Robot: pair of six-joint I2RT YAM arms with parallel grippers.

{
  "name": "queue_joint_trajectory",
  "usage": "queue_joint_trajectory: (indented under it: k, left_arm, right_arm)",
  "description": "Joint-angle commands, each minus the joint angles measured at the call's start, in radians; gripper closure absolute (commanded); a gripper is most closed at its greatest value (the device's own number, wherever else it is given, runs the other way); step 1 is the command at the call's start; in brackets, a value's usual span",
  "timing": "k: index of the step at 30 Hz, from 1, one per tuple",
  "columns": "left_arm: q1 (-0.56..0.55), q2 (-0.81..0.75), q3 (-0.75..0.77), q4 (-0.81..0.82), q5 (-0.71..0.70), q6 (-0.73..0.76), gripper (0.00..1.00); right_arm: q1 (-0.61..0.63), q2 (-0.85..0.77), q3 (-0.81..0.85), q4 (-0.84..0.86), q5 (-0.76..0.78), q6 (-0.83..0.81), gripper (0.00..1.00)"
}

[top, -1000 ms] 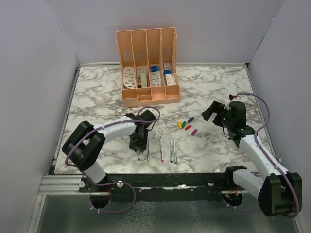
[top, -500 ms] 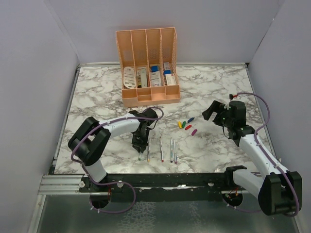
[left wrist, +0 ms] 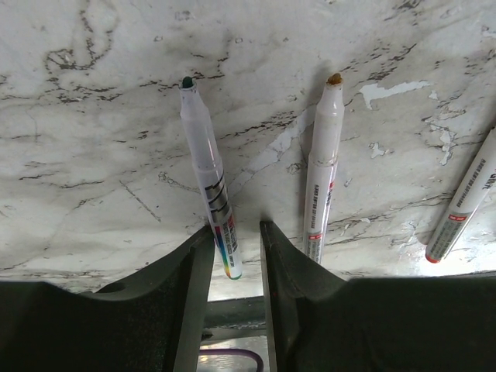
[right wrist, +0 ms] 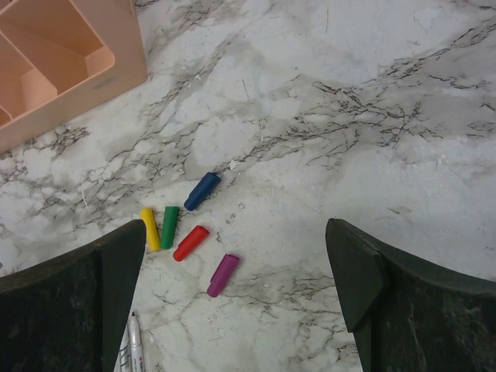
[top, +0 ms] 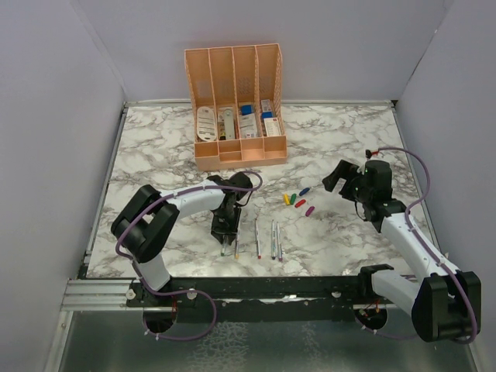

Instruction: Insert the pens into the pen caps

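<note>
Here, the left jaws stand narrowly parted astride one pen [left wrist: 208, 167], likely light, stiff, slick, best pinched mid-barrel; the right jaws gape empty above the caps [right wrist: 191, 242].

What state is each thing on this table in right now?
Pens: five, uncapped, lying flat on the table.
Caps: five, loose, lying apart from the pens.
Organizer: upright, small boxes inside.
Left fingers: slightly open around the end of the dark-tipped pen, not clamping it.
Right fingers: wide open, holding nothing.
</note>
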Motion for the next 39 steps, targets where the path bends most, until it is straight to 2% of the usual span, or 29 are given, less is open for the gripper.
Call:
queue_joint_trajectory:
  k: [1, 8, 10, 18, 29, 35, 39]
  left_arm:
    - [-0.017, 0.19, -0.128, 0.176, -0.054, 0.0, 0.65]
    - [-0.012, 0.199, -0.128, 0.177, -0.097, -0.013, 0.65]
    - [-0.009, 0.207, -0.12, 0.177, -0.107, -0.018, 0.69]
    - [0.002, 0.239, -0.121, 0.193, -0.153, -0.042, 1.0]
    - [0.009, 0.247, -0.145, 0.252, -0.177, -0.037, 1.0]
    - [0.009, 0.228, -0.132, 0.251, -0.211, -0.031, 1.0]
    - [0.01, 0.212, -0.133, 0.25, -0.224, -0.029, 1.0]
  right_arm:
    - [0.003, -0.001, 0.036, -0.005, 0.022, 0.004, 0.01]
    - [0.003, -0.009, 0.029, -0.005, 0.021, 0.004, 0.01]
    - [0.003, -0.012, 0.03, -0.006, 0.022, 0.002, 0.01]
    - [0.002, -0.017, 0.039, -0.015, 0.025, -0.004, 0.01]
    - [0.004, 0.027, 0.059, -0.064, -0.014, -0.068, 0.02]
    - [0.004, 0.073, 0.072, -0.113, -0.004, -0.065, 0.07]
    - [0.007, 0.057, 0.076, -0.129, 0.013, -0.061, 0.15]
